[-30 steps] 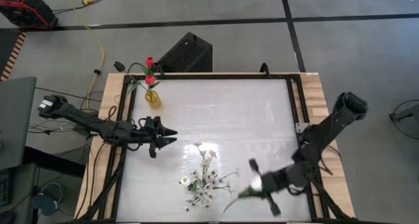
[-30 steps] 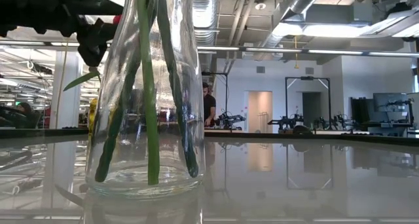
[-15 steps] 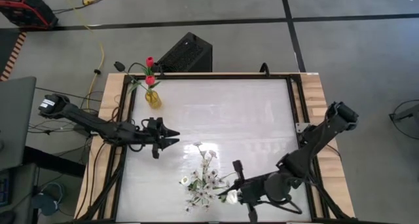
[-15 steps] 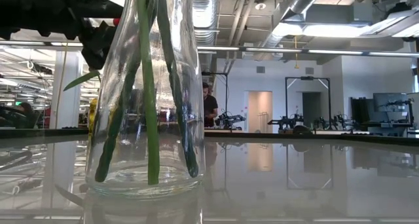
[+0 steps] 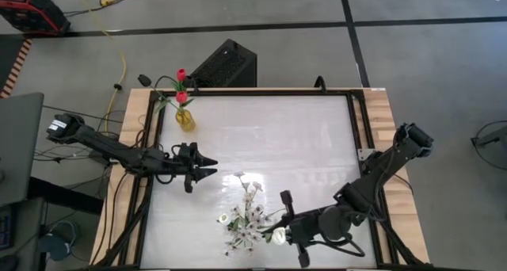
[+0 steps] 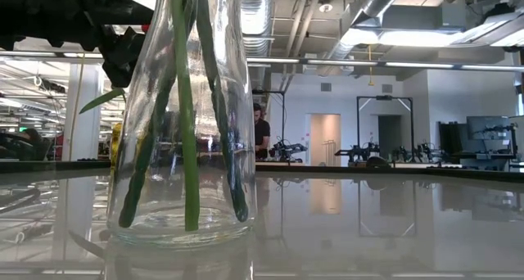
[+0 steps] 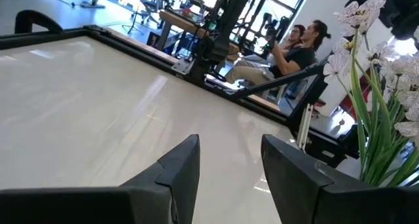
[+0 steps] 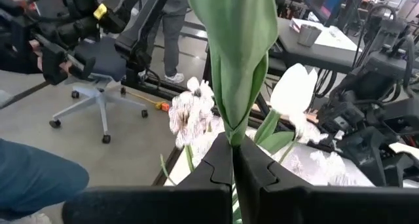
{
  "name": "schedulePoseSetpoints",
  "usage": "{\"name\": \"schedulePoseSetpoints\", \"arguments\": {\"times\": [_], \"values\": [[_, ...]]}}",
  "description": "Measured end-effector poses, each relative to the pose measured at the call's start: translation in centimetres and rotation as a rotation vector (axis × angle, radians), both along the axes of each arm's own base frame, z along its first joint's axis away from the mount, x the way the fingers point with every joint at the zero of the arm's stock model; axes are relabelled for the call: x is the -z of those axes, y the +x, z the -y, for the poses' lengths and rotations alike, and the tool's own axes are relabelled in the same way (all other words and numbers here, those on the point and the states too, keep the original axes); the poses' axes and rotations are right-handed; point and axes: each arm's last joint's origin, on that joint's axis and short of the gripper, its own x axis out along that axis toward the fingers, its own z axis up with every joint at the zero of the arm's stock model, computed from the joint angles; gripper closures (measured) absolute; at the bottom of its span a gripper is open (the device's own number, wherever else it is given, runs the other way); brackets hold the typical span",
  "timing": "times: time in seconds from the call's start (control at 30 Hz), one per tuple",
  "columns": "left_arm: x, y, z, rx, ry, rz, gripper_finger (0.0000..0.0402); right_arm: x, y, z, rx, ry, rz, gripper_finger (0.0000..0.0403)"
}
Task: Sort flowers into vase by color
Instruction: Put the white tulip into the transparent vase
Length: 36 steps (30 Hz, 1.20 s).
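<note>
Right wrist view shows the right gripper (image 8: 233, 160) with fingers closed on a white tulip (image 8: 293, 90) stem; it should lower straight into the white bunch (image 5: 247, 211) mid-counter. Left gripper (image 5: 207, 166) waits nearby, fingers apart.

We count two arms, each with one gripper: the left gripper (image 5: 207, 165) and the right gripper (image 5: 282, 236). Two vases stand on the table (image 5: 261, 136): a yellow vase (image 5: 185, 118) with two red tulips (image 5: 181, 85), and a clear vase (image 6: 182, 124) with white flowers (image 5: 247, 211), too many to count.
</note>
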Motion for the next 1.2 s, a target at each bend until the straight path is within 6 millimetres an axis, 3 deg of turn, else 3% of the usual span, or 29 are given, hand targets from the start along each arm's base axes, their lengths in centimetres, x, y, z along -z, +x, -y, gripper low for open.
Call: {"name": "schedulePoseSetpoints", "arguments": {"times": [0.23,0.7,1.2], "values": [[0.01,0.0,0.0,0.0,0.001,-0.001,0.0251,-0.88,-0.07,0.04,-0.006,0.009,0.013,0.0377],[0.01,0.0,0.01,0.003,0.005,-0.002,0.0251,-0.18,0.14,0.13,0.011,0.023,-0.052,0.0376],[0.01,0.0,0.01,0.003,0.005,-0.002,0.0251,-0.88,0.0,0.04,-0.008,0.025,0.002,0.0376]]}}
